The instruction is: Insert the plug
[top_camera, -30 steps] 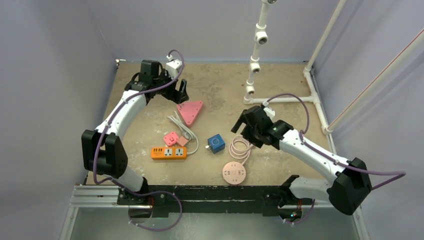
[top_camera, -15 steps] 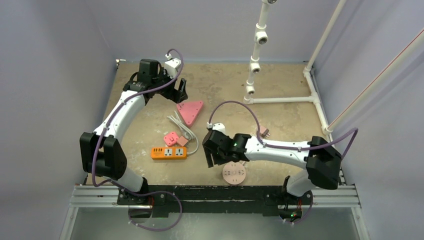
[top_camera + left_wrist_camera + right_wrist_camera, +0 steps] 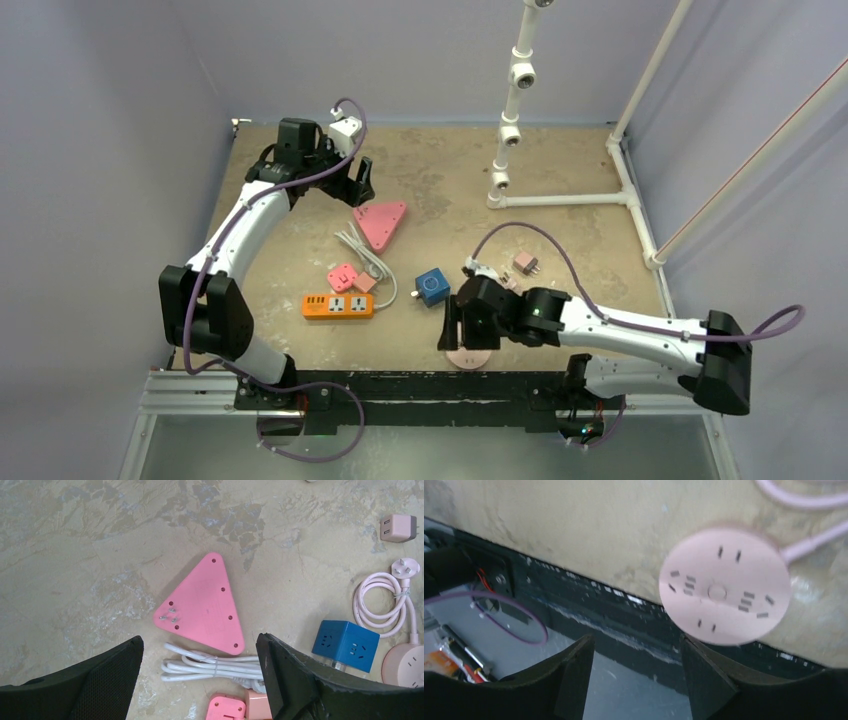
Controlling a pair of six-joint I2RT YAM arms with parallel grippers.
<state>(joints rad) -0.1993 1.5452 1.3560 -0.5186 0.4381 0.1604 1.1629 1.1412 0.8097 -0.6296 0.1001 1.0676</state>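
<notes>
Mottled tan tabletop, worn darker in patches. Read from above as a clock face around its middle:

- At 10 o'clock, holds a pink triangular socket.
- At 9, a tied white cord, just beside the triangle.
- Toward 8, a pink adapter touching a paler adapter, with an orange power strip just nearer the front edge.
- At 6, a blue cube socket.
- At 5, by the front edge, a round pink socket, its pink cord coiled beside the cube.
- At 3, a pink charger.
- Between 1 and 2, a standing white pipe frame.
</notes>
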